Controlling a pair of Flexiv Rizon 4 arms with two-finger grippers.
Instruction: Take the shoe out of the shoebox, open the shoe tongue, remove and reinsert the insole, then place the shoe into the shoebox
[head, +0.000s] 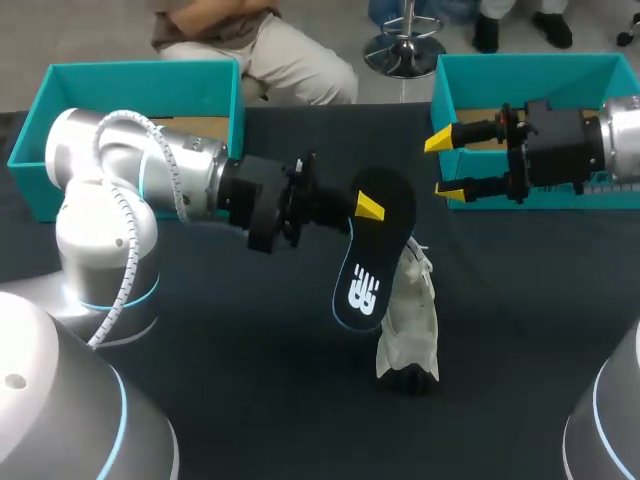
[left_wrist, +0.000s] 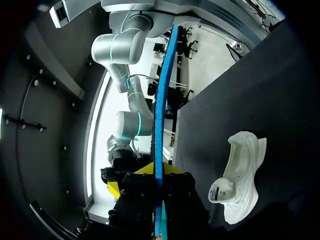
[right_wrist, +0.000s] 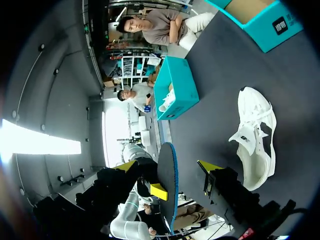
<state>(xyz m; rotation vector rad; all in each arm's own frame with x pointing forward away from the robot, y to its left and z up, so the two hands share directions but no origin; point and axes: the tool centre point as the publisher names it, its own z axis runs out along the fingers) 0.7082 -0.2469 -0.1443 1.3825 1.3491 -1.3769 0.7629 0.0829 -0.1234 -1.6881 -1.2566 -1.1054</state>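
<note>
My left gripper (head: 362, 208) is shut on the toe end of a black insole (head: 372, 260) with a blue rim and a white logo, held in the air over the middle of the table. In the left wrist view the insole (left_wrist: 159, 125) stands edge-on between the fingers of the left gripper (left_wrist: 155, 172). The white shoe (head: 410, 330) stands upright on the dark table below the insole, also seen as the shoe (left_wrist: 240, 175) and the shoe (right_wrist: 257, 135). My right gripper (head: 442, 165) is open, a little right of the insole and not touching it. The insole (right_wrist: 169, 200) shows ahead of it.
A teal shoebox (head: 130, 75) stands at the back left behind my left arm. A second teal shoebox (head: 520, 65) stands at the back right, just behind the right gripper. A person sits beyond the far edge, not touching the table.
</note>
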